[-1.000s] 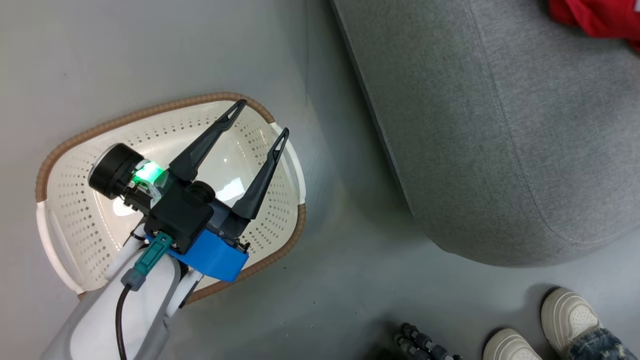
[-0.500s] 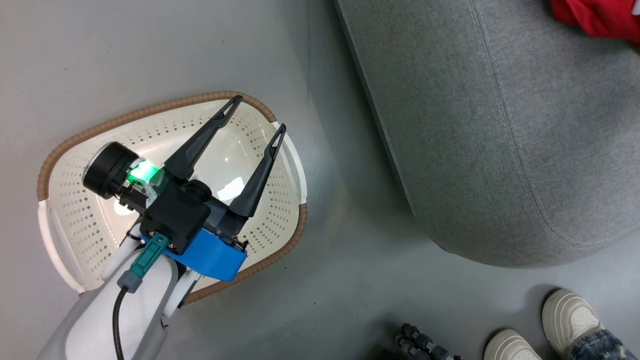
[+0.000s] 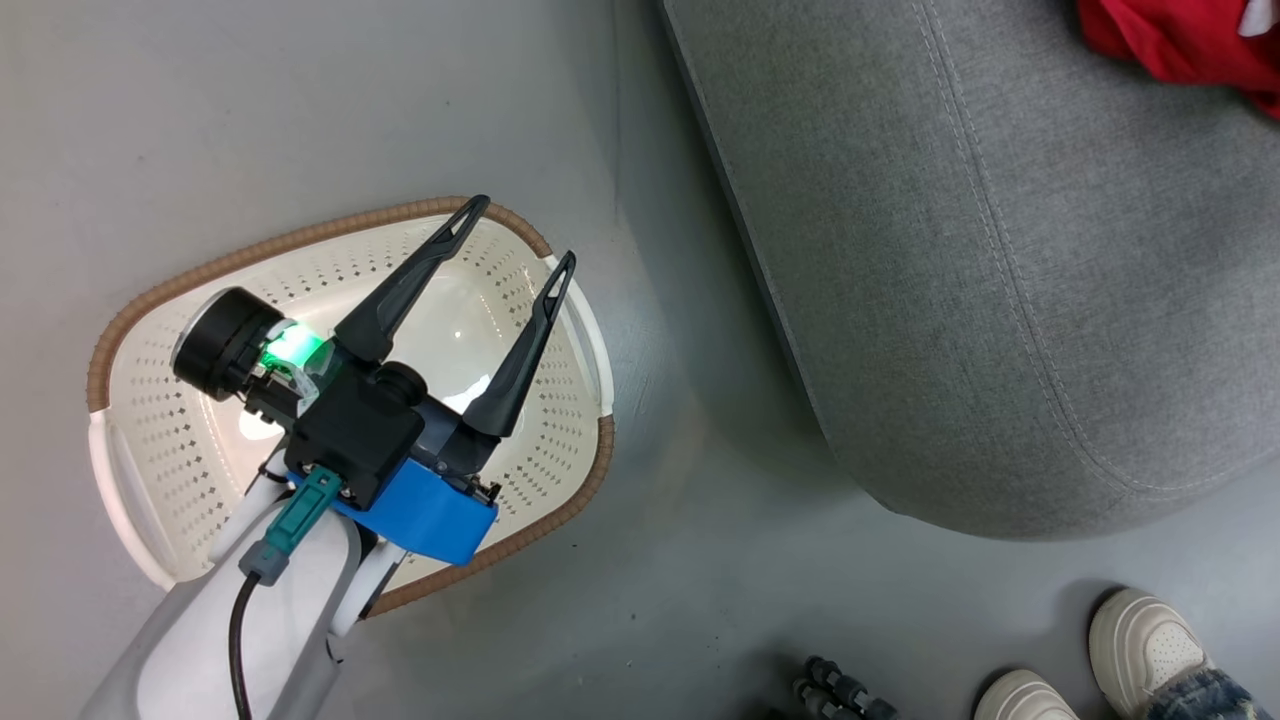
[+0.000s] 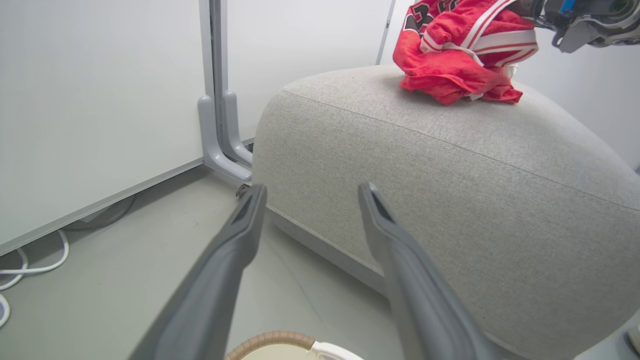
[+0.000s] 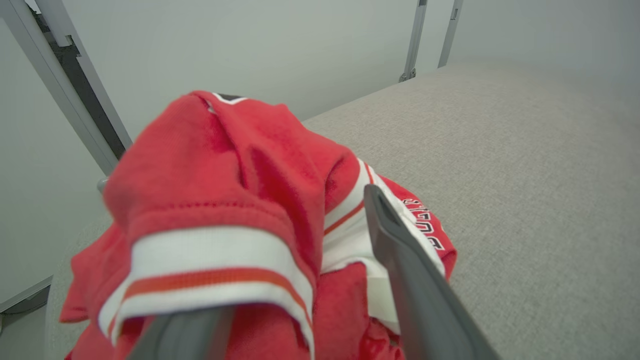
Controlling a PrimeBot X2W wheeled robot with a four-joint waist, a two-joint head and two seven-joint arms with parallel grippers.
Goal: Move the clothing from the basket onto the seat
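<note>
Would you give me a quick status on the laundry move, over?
Left gripper open over the basket. Right gripper, jaws apart, in the clothing on the sofa. Person's shoes on the floor beside the sofa.

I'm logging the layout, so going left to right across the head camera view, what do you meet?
Oval cream perforated plastic basket → large grey fabric sofa → crumpled red clothing.
</note>
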